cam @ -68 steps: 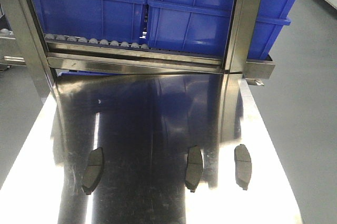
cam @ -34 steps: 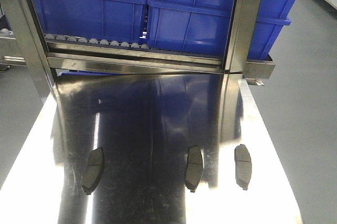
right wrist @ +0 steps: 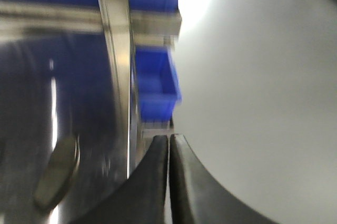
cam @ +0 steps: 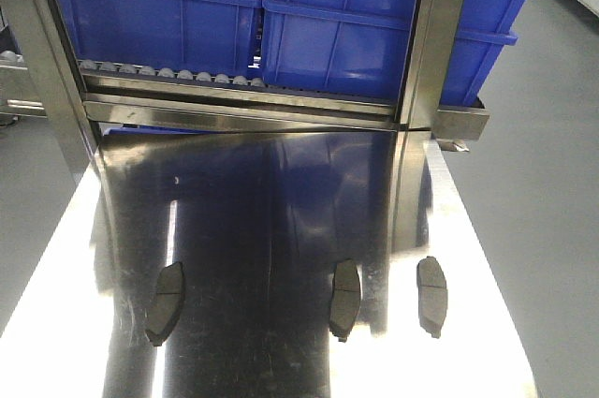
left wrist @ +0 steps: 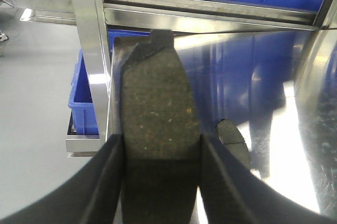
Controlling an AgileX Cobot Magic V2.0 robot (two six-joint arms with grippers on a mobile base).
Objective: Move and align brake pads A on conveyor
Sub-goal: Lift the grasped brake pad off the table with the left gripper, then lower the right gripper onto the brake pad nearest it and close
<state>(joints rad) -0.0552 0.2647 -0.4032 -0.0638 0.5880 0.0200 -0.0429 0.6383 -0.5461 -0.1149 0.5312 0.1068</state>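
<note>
Held brake pad (left wrist: pixel 158 103) sat clamped by its long edges between the fingers of the left gripper (left wrist: pixel 160 153). Its friction face was toward the wrist camera and its tabbed far end stuck out well ahead of the fingertips. The jaws were open only as wide as the pad, both fingers touching its sides. Ahead and to the right of that gripper a loose pad (left wrist: pixel 231 137) lay flat on the steel table (left wrist: pixel 295 129). Right gripper (right wrist: pixel 169 147) was closed all the way, tips touching, nothing in it. Another pad (right wrist: pixel 58 174) lay on the table to its left; that view was smeared, so no detail was readable. In the front view, left pad (cam: pixel 165 302), middle pad (cam: pixel 344 299) and right pad (cam: pixel 431 296) lay flat in a rough row, well apart, with neither gripper in that frame. Blue bins (cam: pixel 356 33) stood on the rack beyond. Change over the last second: none seen from the front, as all three pads kept the same spots and angles. The smear in the right wrist view suggested that arm was moving. The conveyor was in no view. Judgement: one pad was picked and in carry, three were untouched on the table, and none was placed or aligned. The task looked early, and the belt has to be reached before any release.
</note>
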